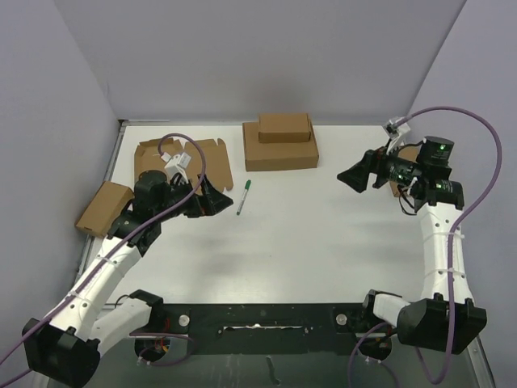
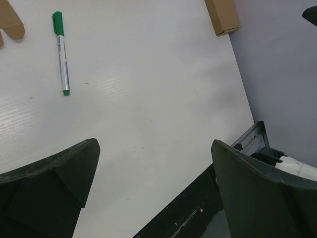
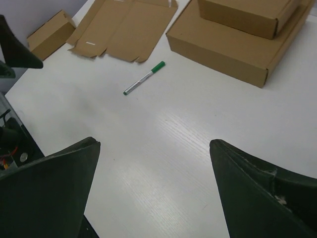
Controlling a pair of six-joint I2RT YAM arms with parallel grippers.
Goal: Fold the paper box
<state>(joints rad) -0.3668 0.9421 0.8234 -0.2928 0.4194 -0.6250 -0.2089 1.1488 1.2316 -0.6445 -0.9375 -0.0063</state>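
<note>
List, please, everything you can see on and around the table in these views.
paper box: one, brown, lying flat and unfolded at the far left of the table, partly hidden by the left arm.
large box: one, brown, far centre.
stacked box: one, brown, on top of the large box.
small box: two, brown, one at the table's left edge and one at its right edge, behind the right arm.
pen: one, silver with a green cap, just right of the paper box.
table: one, white.
left arm: one, white and black, jaws open beside the paper box.
right arm: one, white and black, at the right, jaws open.
</note>
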